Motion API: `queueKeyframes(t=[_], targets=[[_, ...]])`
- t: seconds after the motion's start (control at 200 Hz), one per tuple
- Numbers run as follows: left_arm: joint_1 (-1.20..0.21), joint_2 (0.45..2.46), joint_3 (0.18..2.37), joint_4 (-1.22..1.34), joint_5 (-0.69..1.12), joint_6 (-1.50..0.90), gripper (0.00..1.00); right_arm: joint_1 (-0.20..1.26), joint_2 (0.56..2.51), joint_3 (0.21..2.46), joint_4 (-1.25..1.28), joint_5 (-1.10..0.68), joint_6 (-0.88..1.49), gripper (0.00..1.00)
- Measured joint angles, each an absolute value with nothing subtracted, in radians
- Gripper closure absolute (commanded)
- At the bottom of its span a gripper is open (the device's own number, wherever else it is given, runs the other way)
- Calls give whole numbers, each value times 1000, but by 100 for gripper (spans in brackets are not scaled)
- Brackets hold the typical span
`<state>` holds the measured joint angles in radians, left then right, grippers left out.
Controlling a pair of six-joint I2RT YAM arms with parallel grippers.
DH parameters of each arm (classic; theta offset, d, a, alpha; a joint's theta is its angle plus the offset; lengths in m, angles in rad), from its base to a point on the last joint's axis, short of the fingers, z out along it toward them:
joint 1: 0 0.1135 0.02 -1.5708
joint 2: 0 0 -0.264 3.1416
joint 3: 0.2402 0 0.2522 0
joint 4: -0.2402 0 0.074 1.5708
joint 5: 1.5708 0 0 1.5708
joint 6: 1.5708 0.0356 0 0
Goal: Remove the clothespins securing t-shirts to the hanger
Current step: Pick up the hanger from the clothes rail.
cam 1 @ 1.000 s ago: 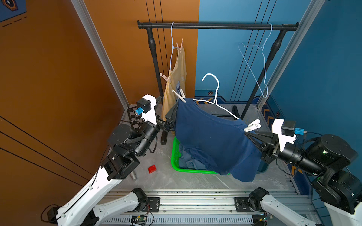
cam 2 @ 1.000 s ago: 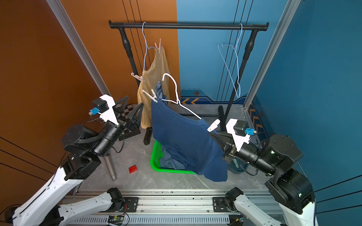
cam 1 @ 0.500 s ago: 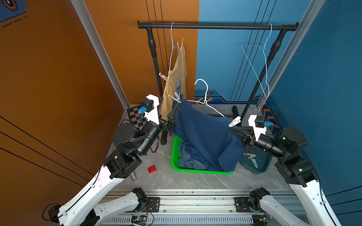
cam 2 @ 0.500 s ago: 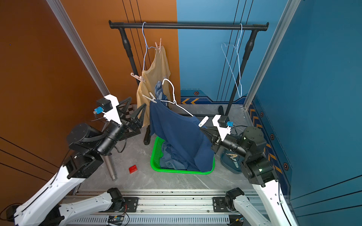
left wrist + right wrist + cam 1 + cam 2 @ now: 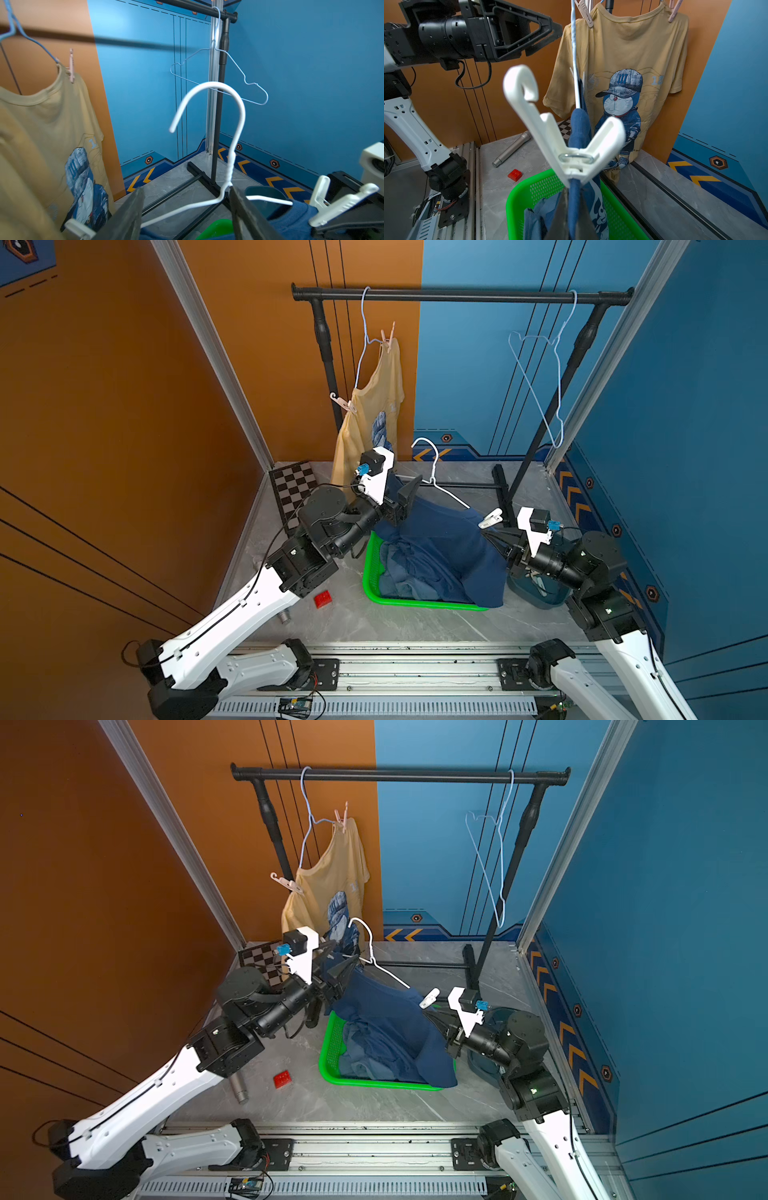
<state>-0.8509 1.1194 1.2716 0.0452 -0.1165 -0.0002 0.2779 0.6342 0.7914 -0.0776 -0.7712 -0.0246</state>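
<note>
White clothespin (image 5: 564, 133) clipped on the shoulder edge of the navy t-shirt (image 5: 449, 547). Smooth plastic, two legs spread like a V, a metal ring in the middle, a round hook on the longer leg. Shirt draped over a white hanger (image 5: 213, 84), low and tilted, with the bottom sagging into the green basket (image 5: 415, 605) on the bench (image 5: 374, 626). Lighter blue cloth (image 5: 399, 572) bunched inside the basket. Behind, a yellow t-shirt (image 5: 374, 414) with a cartoon cat in a cap, hanging from the black rail (image 5: 457, 294), pinned by an upper pink clothespin (image 5: 390, 337) and a lower pink clothespin (image 5: 343, 403). Right tool (image 5: 574, 207) clenched on the navy cloth right under the white clothespin. Right arm low at the side of the bench, elbow bent, wrist pointing in and a little up at the shirt. Left tool (image 5: 186, 193) released, jaws wide apart, one on each side of the hanger's wire near the neck; touching the wire or not, cannot tell. Left arm stretched up from the front rail (image 5: 415, 668), bent at the elbow, wrist turned across toward the hanger, close to the yellow shirt's bottom edge.
</note>
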Motion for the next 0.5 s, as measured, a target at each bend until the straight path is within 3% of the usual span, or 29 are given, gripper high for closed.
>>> queueKeyframes(t=[0.145, 0.501], targets=[[-879, 1171, 1272, 65, -57, 6, 44, 278, 636, 786, -67, -786, -25, 100], [-885, 1217, 1298, 115, -18, 14, 78, 274, 648, 786, -82, -809, -64, 100]])
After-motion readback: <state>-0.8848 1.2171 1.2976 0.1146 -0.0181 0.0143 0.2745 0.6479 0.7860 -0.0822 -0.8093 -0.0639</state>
